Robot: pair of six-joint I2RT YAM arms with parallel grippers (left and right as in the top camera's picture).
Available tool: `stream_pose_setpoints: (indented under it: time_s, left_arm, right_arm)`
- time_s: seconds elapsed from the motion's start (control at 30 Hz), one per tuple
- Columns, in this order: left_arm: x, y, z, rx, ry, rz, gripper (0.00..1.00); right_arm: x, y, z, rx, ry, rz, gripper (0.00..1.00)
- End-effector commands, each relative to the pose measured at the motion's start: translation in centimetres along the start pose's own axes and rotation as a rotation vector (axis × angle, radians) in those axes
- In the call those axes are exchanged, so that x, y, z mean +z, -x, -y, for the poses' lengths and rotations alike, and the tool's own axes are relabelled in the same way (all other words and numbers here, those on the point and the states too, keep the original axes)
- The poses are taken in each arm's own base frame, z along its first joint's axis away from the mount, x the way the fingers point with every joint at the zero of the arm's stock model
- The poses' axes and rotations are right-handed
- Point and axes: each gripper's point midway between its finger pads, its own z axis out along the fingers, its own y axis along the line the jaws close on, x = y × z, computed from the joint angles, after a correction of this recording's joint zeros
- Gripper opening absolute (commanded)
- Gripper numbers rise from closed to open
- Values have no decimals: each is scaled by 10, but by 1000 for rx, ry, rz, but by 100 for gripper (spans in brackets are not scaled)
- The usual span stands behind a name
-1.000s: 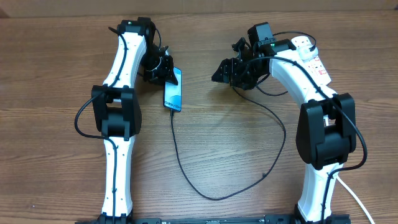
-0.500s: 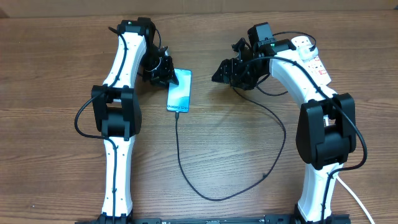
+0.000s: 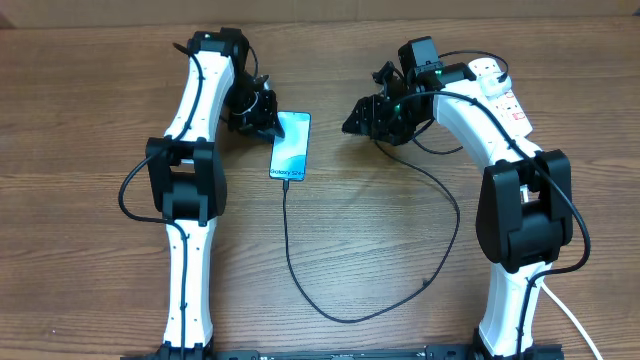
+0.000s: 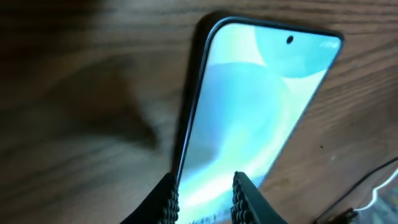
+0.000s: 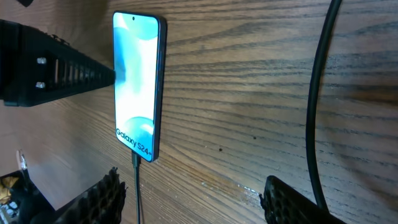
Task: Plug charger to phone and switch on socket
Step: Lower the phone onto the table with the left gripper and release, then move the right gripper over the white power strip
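Overhead: phone point(image 3: 290, 146) lies flat, screen up, on wood table point(image 3: 400, 260) betw. the arms. Charger point(image 3: 300, 285) tip sits in its near end. L gripper point(image 3: 268, 122) is at phone's far-left corner. R gripper point(image 3: 352, 122) is off to the right, not touching it. Socket point(image 3: 500, 90) far right, partly hidden by R arm.

L wrist: pincer nearly closed, narrow gap over phone's edge; can't tell if it's pinching.

R wrist: pincer spread wide, holding nothing; phone lit, cable plugged in.

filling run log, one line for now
phone: lying flat | charger: in phone | left hand: open, by phone | right hand: open | socket: no hand on it
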Motion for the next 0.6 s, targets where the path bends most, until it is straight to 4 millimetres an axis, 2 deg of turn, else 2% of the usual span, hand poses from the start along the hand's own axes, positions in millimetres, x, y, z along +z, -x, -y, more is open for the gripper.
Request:
stream_pose_setpoints:
  time_s: [0.0, 0.17, 0.27, 0.37, 0.57]
  left_arm:
    - [-54, 12, -3, -38, -28, 112, 24]
    - [-117, 5, 5, -25, -41, 224, 25]
    - [-158, 1, 19, 17, -49, 332, 27]
    - [-198, -12, 35, 62, -45, 432, 28]
    - [-271, -49, 50, 89, 30, 621, 31]
  right_arm:
    - [-37, 16, -31, -94, 16, 88, 69]
    - [-79, 18, -58, -146, 32, 160, 69]
    - [-104, 15, -67, -169, 22, 203, 70]
    - [-132, 10, -67, -169, -25, 247, 73]
    - [-195, -1, -51, -112, -86, 346, 75]
